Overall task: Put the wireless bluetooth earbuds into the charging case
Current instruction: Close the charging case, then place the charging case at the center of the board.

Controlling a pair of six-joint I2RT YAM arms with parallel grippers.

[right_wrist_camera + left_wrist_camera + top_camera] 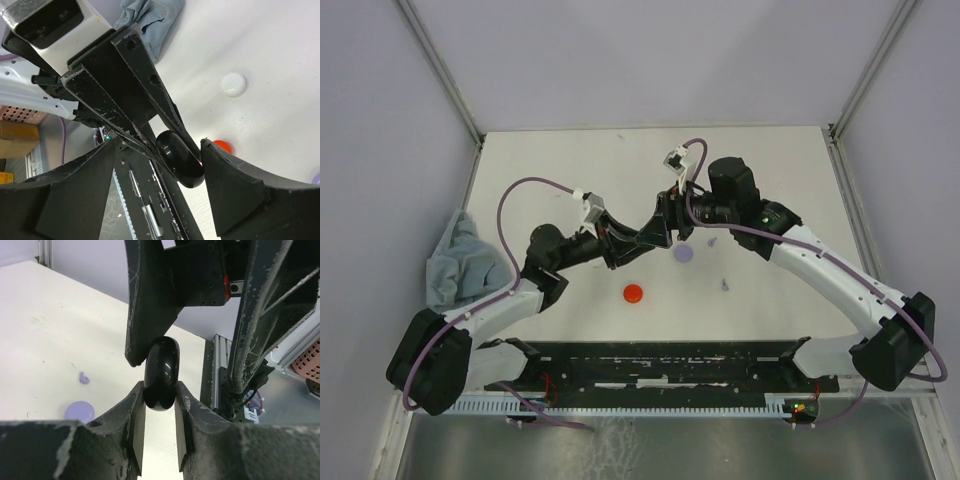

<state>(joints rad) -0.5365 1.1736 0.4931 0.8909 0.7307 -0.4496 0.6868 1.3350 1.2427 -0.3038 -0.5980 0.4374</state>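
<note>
Though left gripper [159, 410] clamps black case [161, 372] edge-on, hold thin; right gripper [159, 145], jaws open, at case's 12 o'clock (left wrist view): nudge cd twist case loose.

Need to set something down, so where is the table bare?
Bare: the table's far strip, and the near patch between red case and lavender earbud. Crowded: the centre, where the left end effector gripping the black case meets the right end effector beside the lavender case; blue cloth fills the left edge.
</note>
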